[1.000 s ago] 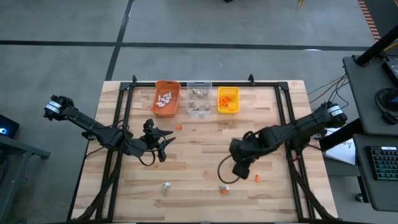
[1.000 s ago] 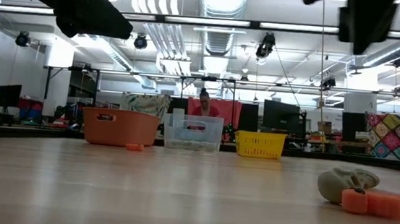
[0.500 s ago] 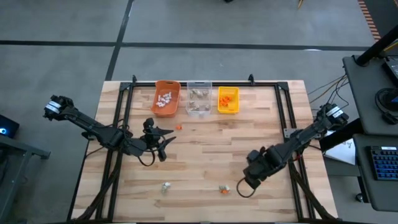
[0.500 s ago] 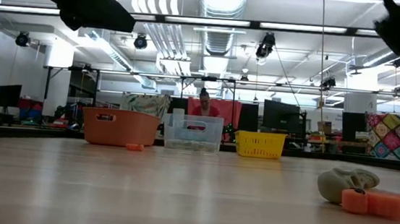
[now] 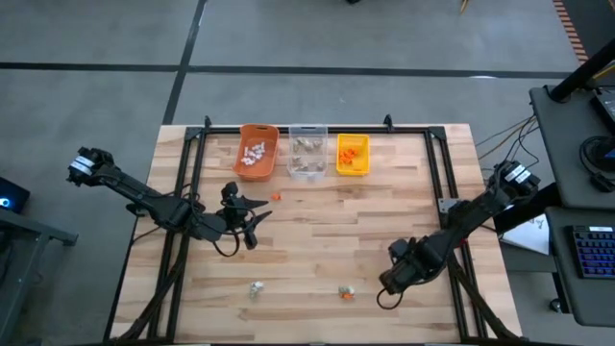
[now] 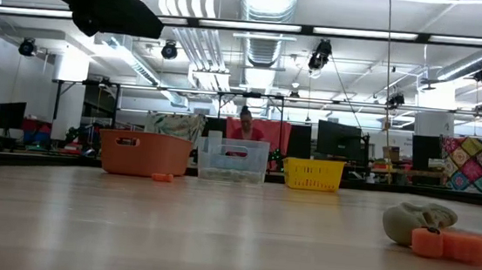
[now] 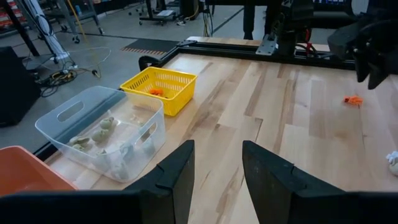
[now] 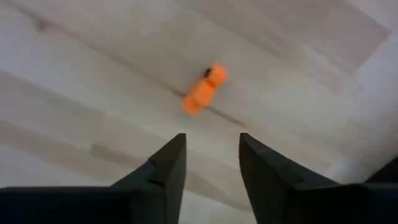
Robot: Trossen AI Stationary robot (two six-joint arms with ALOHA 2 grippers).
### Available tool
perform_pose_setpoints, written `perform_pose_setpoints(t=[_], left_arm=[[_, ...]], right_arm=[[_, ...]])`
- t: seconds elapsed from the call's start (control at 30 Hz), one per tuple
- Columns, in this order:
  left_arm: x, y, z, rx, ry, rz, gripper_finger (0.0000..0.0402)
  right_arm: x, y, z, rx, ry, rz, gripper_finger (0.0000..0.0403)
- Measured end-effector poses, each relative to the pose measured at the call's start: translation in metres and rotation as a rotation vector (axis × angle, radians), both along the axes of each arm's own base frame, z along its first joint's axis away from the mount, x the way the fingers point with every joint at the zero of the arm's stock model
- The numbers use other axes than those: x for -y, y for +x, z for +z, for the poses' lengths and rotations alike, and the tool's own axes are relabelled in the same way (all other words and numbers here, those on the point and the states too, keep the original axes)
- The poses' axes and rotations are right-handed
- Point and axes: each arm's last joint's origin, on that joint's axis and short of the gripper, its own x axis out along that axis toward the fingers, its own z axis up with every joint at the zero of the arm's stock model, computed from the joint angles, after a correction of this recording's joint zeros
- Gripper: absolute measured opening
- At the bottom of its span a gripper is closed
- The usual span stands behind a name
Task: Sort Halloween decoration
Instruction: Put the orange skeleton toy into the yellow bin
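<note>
Small Halloween trinkets lie scattered on the wooden table: an orange one near the bins, a grey-tan one and an orange-and-white pair near the front edge. My right gripper points down at the near right, open; another orange trinket lies flat on the table just beyond its fingertips, untouched. My left gripper hovers open and empty at the table's left-middle.
Three bins stand in a row at the far edge: orange with white pieces, clear with grey-tan pieces, yellow with orange pieces. A black frame rail borders the table. A person sits far behind the bins.
My right gripper has swung toward the table's near right corner and sunk lower, rolling as it went; it now stands over the orange trinket there. My left arm has kept still.
</note>
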Motion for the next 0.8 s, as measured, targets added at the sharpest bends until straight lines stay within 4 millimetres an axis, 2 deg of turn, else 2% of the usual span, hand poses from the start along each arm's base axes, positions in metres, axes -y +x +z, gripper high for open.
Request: perform_pose_setpoints(t=[0.27, 0.8], left_arm=[[0.000, 0.000, 0.000, 0.003, -0.005, 0.001, 0.0118], [0.000, 0.000, 0.000, 0.007, -0.014, 0.004, 0.0118]], right_arm=[[0.001, -0.002, -0.012, -0.036, -0.038, -0.015, 0.0177], [0.003, 0.002, -0.016, 0.043, -0.104, -0.065, 0.0180]])
